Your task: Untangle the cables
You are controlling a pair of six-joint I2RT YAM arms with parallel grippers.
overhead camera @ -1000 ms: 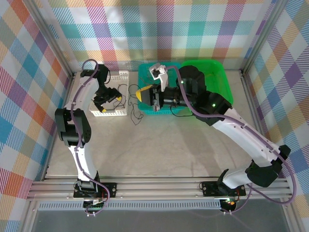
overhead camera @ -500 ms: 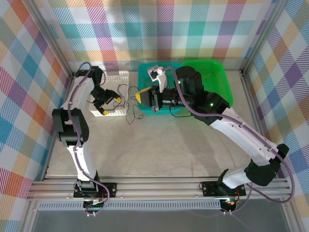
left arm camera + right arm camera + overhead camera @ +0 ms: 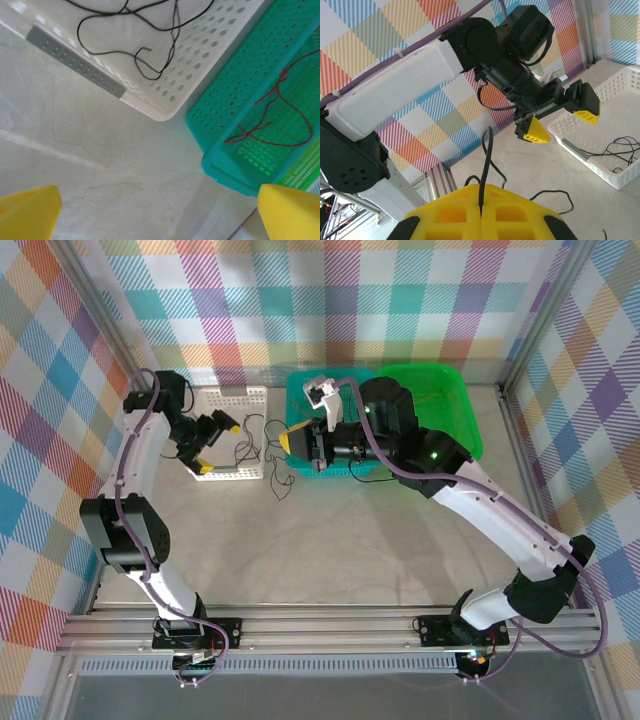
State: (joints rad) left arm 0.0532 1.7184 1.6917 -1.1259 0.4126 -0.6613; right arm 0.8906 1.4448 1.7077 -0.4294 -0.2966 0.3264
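Left gripper (image 3: 216,447) is wide open, its yellow foam fingertips (image 3: 27,215) well apart and holding nothing, and it hovers over the white perforated plastic basket (image 3: 245,400) at the back left of the pale grey table (image 3: 330,550). Right gripper (image 3: 293,440) is fully closed, yellow pads pressed flat together, pinching a thin black cable (image 3: 488,145). In the right wrist view the cable sticks up from between the pads, bends over and drops toward the table. The right gripper sits at the left end of the teal perforated plastic basket (image 3: 298,390), which stands just right of the white basket. More thin black cables (image 3: 145,65) lie in loose loops on the floor of the white basket. In the top view, black strands (image 3: 277,478) trail on the table in the gap between the two baskets and just in front of it. Cannot tell if those belong to the pinched cable. A thin red cable (image 3: 272,117) lies in loose bends inside the teal basket, near its corner closest to the white basket. A bright green plastic bin (image 3: 455,400) touches the teal basket's right side, with the right arm reaching across it.
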